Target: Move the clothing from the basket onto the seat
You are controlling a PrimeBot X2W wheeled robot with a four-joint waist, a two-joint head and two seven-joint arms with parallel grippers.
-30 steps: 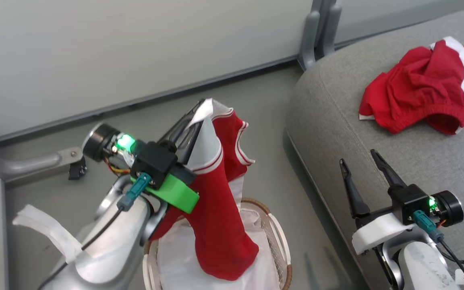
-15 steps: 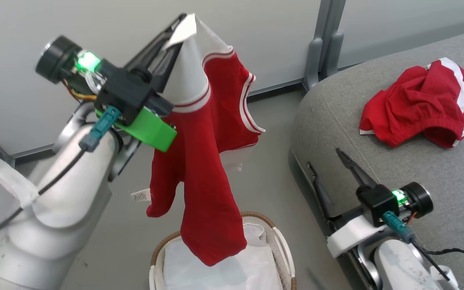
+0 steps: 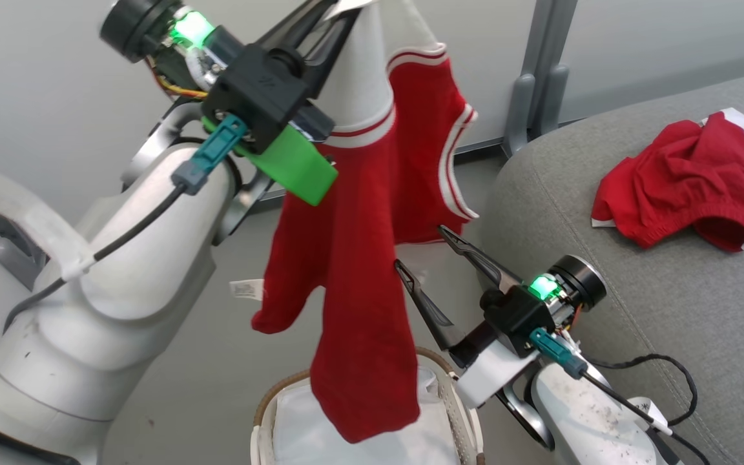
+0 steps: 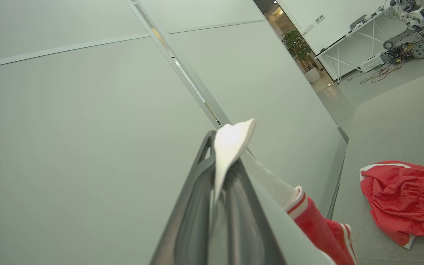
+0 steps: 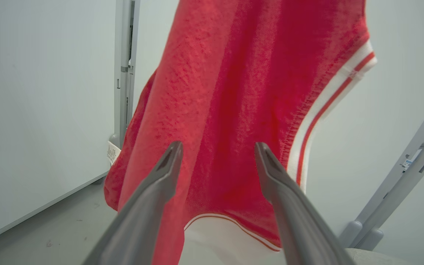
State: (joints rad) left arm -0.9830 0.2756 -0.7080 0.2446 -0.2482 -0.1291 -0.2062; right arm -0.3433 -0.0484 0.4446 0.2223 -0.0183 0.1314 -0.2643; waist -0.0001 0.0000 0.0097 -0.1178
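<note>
Far left, up high: left gripper (image 3: 340,10), pinched shut on the white corner of the shirt (image 3: 359,258). Shirt hanging long and loose from there, red with white stripes, a small tag (image 3: 246,289) poking out on its left side. Low end right over the basket (image 3: 281,389); hard to tell if touching the white liner (image 3: 294,426) or not. Nothing else red to see in the basket, though part of it hidden behind the shirt.

Next, to the right: right gripper (image 3: 420,247), wide open, holding nothing, fingers (image 3: 427,307) pointing at the shirt and very near it.

Farther right: the big grey seat (image 3: 604,310), with red shorts (image 3: 682,187) in a heap on it, well away from the front edge.

About half done, by the look of it. One piece already on the seat. One piece up out of the basket but not over the seat yet. Left to do: carry the shirt across to the right, lower it onto the seat, let go.

Around: grey floor (image 3: 217,387) under the basket, pale wall (image 3: 23,97) behind, a grey post (image 3: 540,84) by the seat's back corner, a black cable (image 3: 662,368) on the seat.

In the way, maybe: the right arm (image 3: 578,413), sitting between shirt and seat. Could snag loose cloth on those open fingers, or drag the low end on the basket's edge.
</note>
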